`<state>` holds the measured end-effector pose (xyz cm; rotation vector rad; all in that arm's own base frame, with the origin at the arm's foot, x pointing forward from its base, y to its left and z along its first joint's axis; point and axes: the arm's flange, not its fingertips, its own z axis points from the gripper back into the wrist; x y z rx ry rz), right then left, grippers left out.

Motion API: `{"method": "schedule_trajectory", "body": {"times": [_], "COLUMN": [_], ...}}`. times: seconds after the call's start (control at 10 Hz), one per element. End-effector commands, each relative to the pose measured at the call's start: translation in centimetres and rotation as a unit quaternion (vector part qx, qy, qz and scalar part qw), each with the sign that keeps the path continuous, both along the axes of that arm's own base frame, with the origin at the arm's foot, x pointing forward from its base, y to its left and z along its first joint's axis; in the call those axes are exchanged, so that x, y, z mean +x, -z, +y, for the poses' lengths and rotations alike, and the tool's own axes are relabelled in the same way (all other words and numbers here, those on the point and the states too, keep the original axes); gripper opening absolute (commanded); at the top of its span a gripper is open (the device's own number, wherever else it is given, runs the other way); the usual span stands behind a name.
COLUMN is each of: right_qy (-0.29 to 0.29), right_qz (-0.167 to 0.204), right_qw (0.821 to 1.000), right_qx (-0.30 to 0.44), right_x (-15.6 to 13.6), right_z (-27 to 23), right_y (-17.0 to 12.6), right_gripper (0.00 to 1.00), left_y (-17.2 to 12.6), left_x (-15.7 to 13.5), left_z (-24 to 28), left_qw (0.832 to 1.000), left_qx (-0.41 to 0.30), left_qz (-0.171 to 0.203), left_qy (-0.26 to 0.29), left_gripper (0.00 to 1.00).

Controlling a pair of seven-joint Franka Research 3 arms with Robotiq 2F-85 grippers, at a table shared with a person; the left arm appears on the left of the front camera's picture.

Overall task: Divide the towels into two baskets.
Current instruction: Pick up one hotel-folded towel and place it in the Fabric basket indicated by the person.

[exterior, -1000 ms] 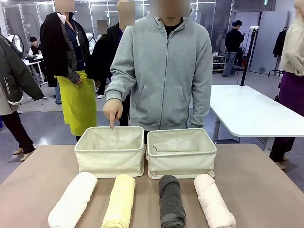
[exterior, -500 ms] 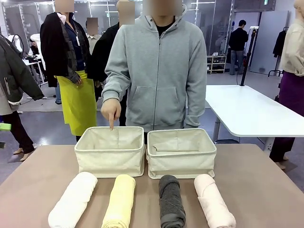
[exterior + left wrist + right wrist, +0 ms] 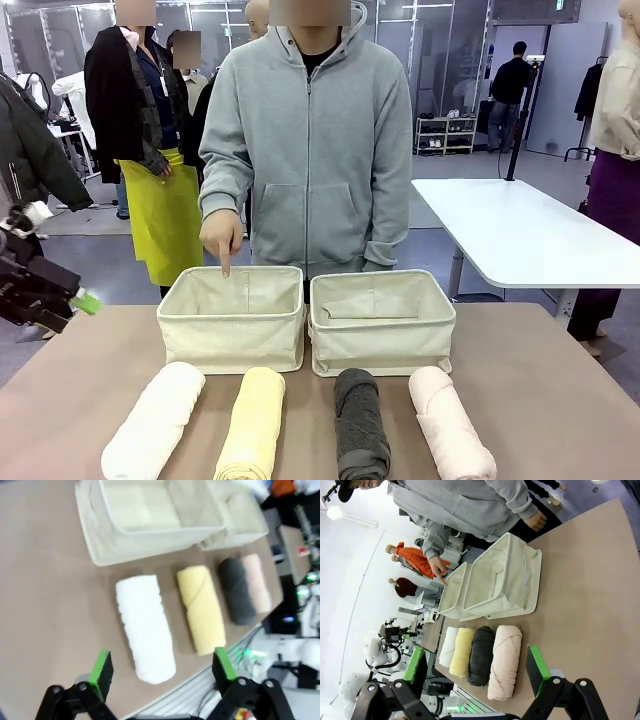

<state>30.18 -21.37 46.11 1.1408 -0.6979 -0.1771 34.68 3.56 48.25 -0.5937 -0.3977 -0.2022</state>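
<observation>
Your left gripper (image 3: 80, 298) has come into the front view at the far left edge, above the left end of the table (image 3: 560, 400); half a second ago only a sliver of green showed there. Its wrist camera shows the green pads (image 3: 101, 672) spread wide with nothing between them, hanging above the near end of the white towel (image 3: 145, 625).

Moving right, the person's hand (image 3: 222, 237) points one finger down at the far rim of the left basket (image 3: 230, 340). The hand has shifted slightly left since the earlier frames, and the person now stands more upright.

Both baskets are unchanged. The left one touches the right basket (image 3: 385, 345) side by side, and nothing shows inside either.

In front of them the four towels lie in the same row on the table, untouched:
- the white towel (image 3: 155, 420)
- the yellow towel (image 3: 252, 420)
- the dark grey towel (image 3: 360, 425)
- the pink towel (image 3: 450, 425)

Your right gripper (image 3: 476, 669) appears in its own wrist view, fingers wide apart and holding nothing, well above the table with the pink towel nearest it.
</observation>
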Motion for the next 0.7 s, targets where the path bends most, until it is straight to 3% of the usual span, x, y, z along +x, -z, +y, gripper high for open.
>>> {"method": "schedule_trajectory", "body": {"times": [0.0,0.6], "right_qy": [-0.001,-0.001], "right_qz": [-0.007,-0.007], "right_qw": [1.000,1.000], "right_qx": [0.004,0.004], "right_x": [-0.2,-0.2], "right_z": [0.0,0.0], "right_y": [-0.2,-0.2], "right_gripper": [1.00,1.00], "left_y": [2.6,7.5], "left_x": [-1.3,-1.7], "left_z": [-2.1,-9.0], "left_qw": [0.997,0.981], "left_qx": [0.062,0.151], "left_qz": [0.025,0.071], "left_qy": [0.028,0.102], "left_gripper": [1.00,1.00]}}
